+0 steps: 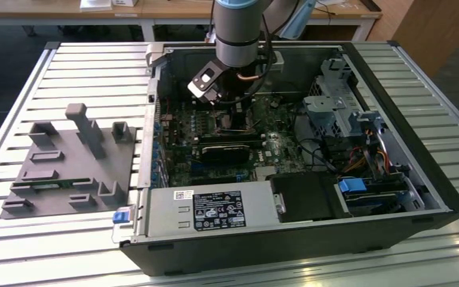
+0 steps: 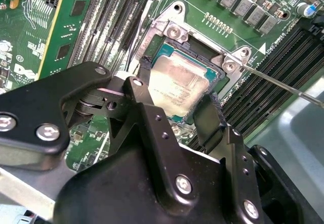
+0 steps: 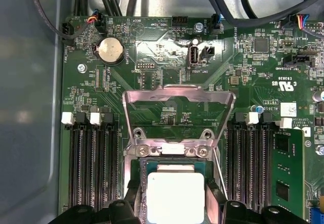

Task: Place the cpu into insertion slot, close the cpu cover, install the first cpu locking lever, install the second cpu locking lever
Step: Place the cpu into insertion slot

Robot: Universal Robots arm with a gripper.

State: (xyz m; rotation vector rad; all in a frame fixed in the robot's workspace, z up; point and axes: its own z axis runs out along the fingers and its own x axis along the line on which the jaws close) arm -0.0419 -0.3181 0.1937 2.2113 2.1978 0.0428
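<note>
The cpu [image 2: 179, 80], a pale silver square on a green edge, sits at the insertion slot [image 2: 198, 46] on the green board, either in it or just above it. My gripper [image 2: 178, 90] is open around the cpu, one black finger [image 2: 143, 68] at each of two opposite sides. The first wrist view shows the cpu [image 3: 174, 196] under the gripper [image 3: 174, 204]. The cpu cover [image 3: 178, 92], a silvery frame, stands flipped open beyond the slot. A thin locking lever [image 2: 283, 85] sticks out unlatched beside the socket. In the exterior view the gripper [image 1: 233, 116] reaches down inside the computer case.
Long black memory slots [image 3: 91, 168] flank the socket on both sides. A black card [image 1: 225, 152] lies across the board, and the power supply [image 1: 213, 209] is beside it. A drive cage [image 1: 333, 107] and cables are at the exterior view's right. A grey fixture [image 1: 70, 161] stands outside the case.
</note>
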